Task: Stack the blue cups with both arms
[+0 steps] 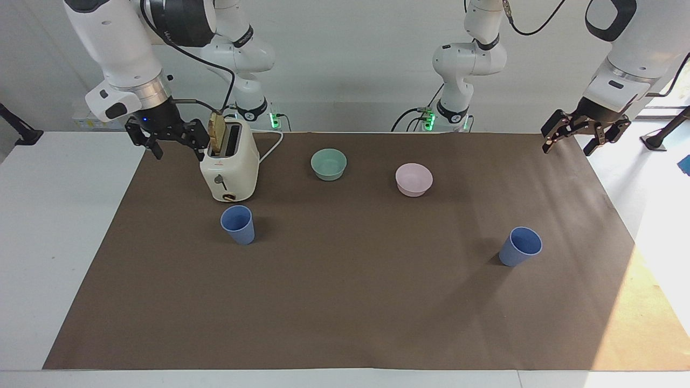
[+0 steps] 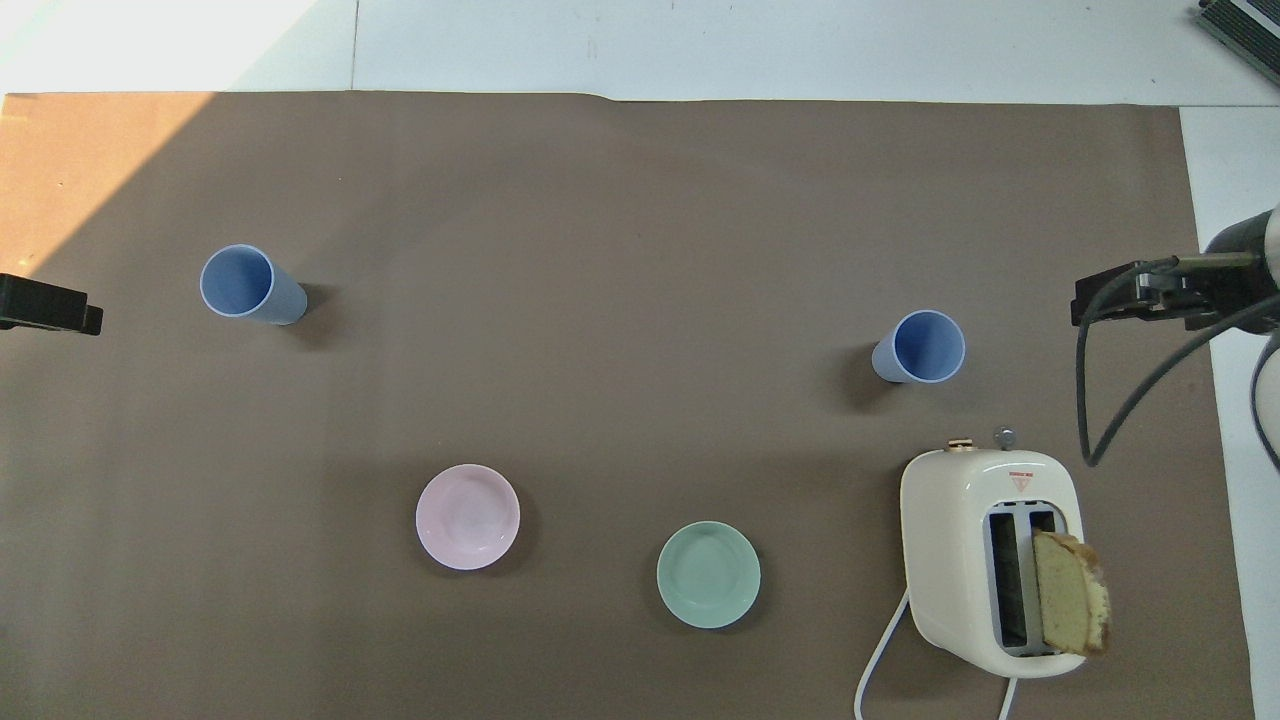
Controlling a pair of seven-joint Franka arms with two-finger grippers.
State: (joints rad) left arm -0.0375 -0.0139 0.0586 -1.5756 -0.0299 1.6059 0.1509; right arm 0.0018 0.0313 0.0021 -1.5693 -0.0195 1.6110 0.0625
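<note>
Right gripper [image 1: 173, 149], a black claw on the white jointed right arm [image 1: 116, 40], hung over the edge of the brown paper mat [image 1: 345, 302] at the right arm's end of the white bench [image 1: 48, 242], just beside the toaster, jaws spread wide, holding nothing. Cream two-slot toaster [image 1: 229, 170] stood on the mat with a slice of tan bread [image 1: 217, 133] sticking up from the slot toward the right gripper; white cord ran off toward the robots. First periwinkle-blue tapered cup [image 1: 237, 224] stood upright, mouth up, just beside the toaster and farther from the robots than it. Teal round bowl [image 1: 329, 164] sat near the robots' edge of the mat. Pale pink round bowl [image 1: 413, 179] sat beside it, slightly farther from the robots. Second periwinkle-blue tapered cup [image 1: 520, 246] stood upright toward the left arm's end, well apart from the first cup and farther from the robots than both bowls. Cups not stacked, neither touched. Left gripper [image 1: 585, 136], a black claw on the white left arm [image 1: 628, 59], hung over the mat's corner at the left arm's end, jaws wide, empty.
</note>
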